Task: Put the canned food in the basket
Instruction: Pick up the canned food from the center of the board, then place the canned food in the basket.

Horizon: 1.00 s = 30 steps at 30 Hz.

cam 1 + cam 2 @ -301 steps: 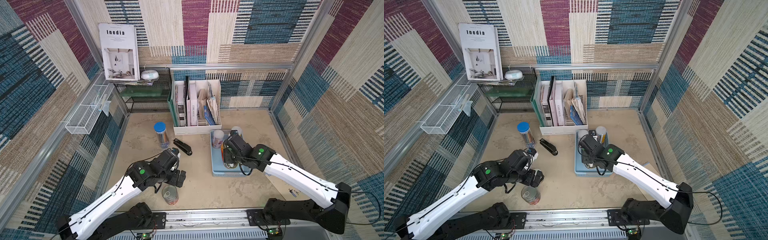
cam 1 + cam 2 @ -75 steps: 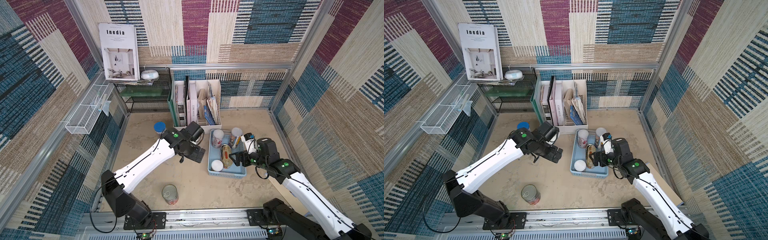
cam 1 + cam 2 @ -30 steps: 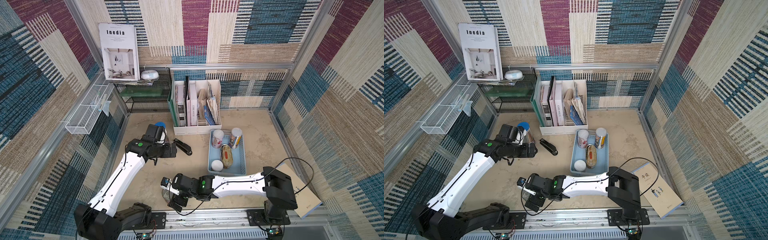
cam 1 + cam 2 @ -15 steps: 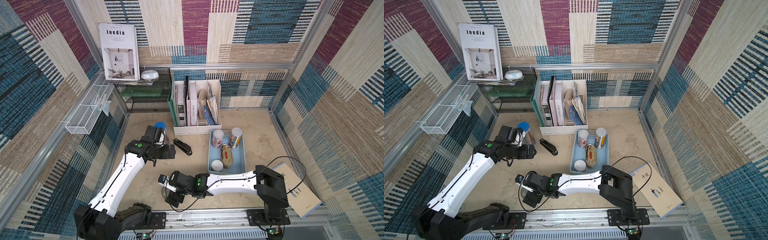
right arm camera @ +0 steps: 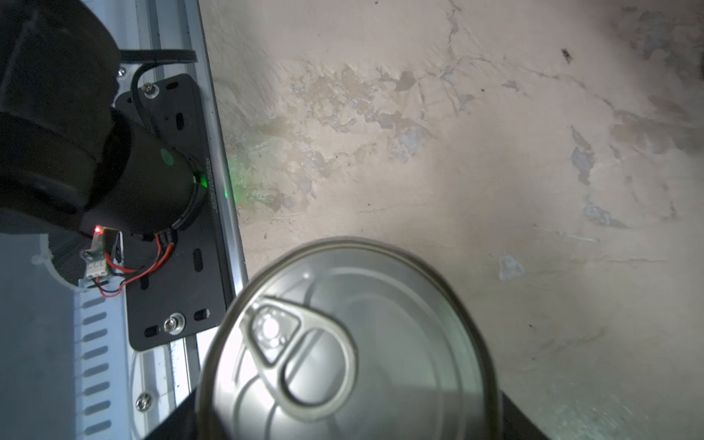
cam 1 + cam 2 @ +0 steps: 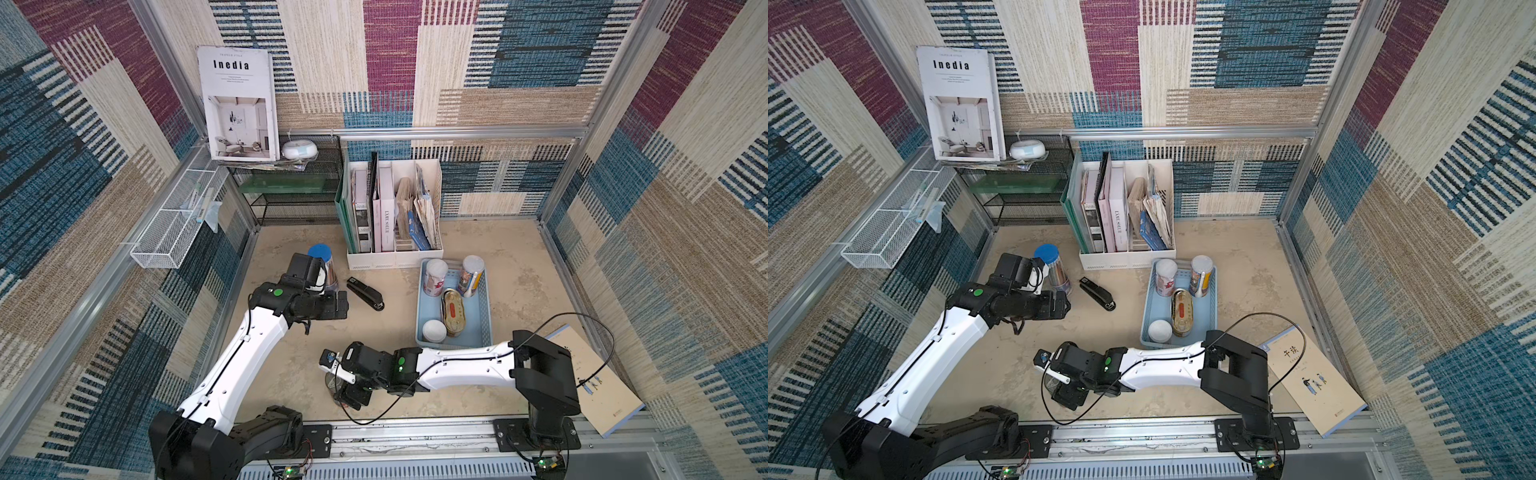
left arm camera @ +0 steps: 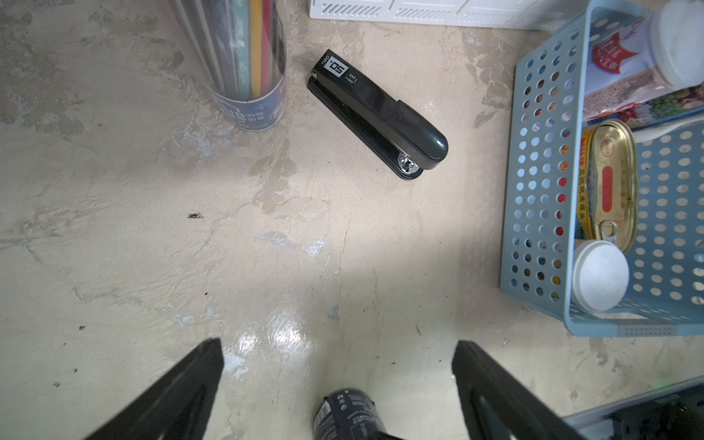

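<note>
The light blue basket (image 6: 486, 307) (image 6: 1214, 307) (image 7: 533, 190) holds two upright slim cans (image 6: 435, 276) (image 6: 471, 274), a flat gold oval tin (image 6: 453, 311) and a white-lidded can (image 6: 434, 330). A wider steel pull-ring can (image 5: 343, 343) (image 6: 1050, 382) stands near the front rail. My right gripper (image 5: 343, 415) (image 6: 345, 390) is down over it, black fingers against both its sides. My left gripper (image 7: 337, 343) (image 6: 338, 305) hangs open over bare table, left of the basket.
A blue-capped pencil tube (image 6: 322, 266) and a black stapler (image 6: 365, 293) lie by the left arm. A white file holder (image 6: 395, 216) stands behind the basket. A book (image 6: 594, 382) lies front right. A wire mesh basket (image 6: 174, 224) hangs on the left wall.
My right gripper has moved far left and down onto the steel can and its jaws have widened a little. The left arm has moved toward the back.
</note>
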{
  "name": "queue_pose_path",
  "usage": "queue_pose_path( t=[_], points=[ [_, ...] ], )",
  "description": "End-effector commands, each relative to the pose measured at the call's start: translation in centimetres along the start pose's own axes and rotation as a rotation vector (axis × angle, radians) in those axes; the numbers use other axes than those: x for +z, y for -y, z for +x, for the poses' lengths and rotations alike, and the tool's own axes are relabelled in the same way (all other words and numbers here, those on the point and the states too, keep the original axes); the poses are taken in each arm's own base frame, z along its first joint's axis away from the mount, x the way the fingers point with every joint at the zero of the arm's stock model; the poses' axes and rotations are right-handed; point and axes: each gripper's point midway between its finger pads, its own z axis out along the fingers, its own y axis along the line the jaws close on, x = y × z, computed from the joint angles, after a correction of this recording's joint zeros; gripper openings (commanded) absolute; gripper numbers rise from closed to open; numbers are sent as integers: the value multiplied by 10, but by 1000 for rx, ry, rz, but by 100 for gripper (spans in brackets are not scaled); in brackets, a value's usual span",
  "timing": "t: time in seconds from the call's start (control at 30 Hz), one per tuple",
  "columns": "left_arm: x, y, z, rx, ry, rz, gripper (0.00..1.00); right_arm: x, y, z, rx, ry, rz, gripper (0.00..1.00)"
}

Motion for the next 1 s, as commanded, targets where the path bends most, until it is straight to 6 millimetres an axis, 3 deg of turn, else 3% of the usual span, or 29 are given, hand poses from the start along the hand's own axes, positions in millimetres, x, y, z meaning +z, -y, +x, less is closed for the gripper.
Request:
queue_pose_path(
  t=[0.0,0.27,0.63,0.83,0.97],
  points=[
    [-3,4,-3,9,15,26,99,-17,2,-22,20,94,19,48],
    [1,6,-4,7,4,40,99,-48,16,-13,78,100,90,47],
    [19,5,-2,7,-34,38,99,-114,55,-7,200,158,309,46],
    [24,4,-1,11,-46,34,99,-165,82,-4,258,207,440,46],
    [31,4,3,13,-69,34,99,-200,106,11,331,230,530,46]
  ],
)
